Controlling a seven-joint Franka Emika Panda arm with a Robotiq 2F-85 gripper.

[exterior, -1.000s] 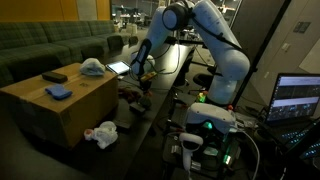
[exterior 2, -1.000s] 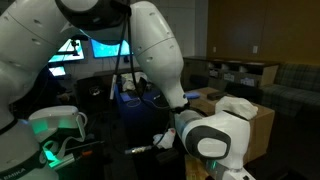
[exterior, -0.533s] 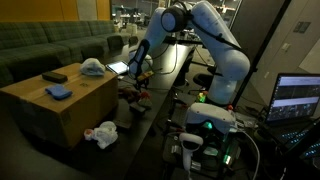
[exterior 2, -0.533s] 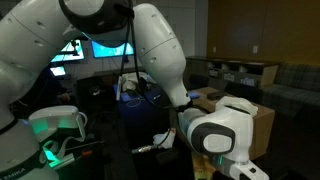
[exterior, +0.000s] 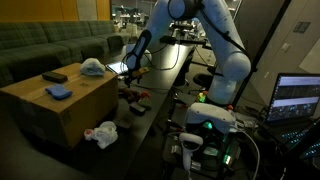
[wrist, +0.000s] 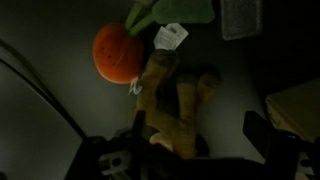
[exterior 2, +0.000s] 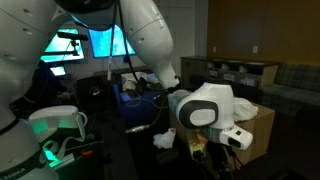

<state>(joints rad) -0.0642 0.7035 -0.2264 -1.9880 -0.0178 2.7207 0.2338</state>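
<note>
In the wrist view an orange plush vegetable with green leaves, a tan plush animal and a white tag lie on a dark surface. My gripper (wrist: 196, 128) hangs just above the tan toy, open, its dark fingers (wrist: 256, 130) on either side of the toy's lower body without touching it. In an exterior view the gripper (exterior: 128, 72) hovers over the dark table's near end, above the toy (exterior: 132, 97). In an exterior view the arm's wrist (exterior 2: 205, 110) hides most of the gripper.
A cardboard box (exterior: 60, 105) on the table carries a blue cloth (exterior: 58, 92), (exterior: 92, 67) and a black remote (exterior: 53, 76). A white cloth (exterior: 101, 133) lies on the table. A tablet (exterior: 118, 68) sits on the table, and a laptop (exterior: 298, 98) stands nearby.
The gripper has opened from shut and lifted upward; a plush toy has been let go and stays on the dark table.
</note>
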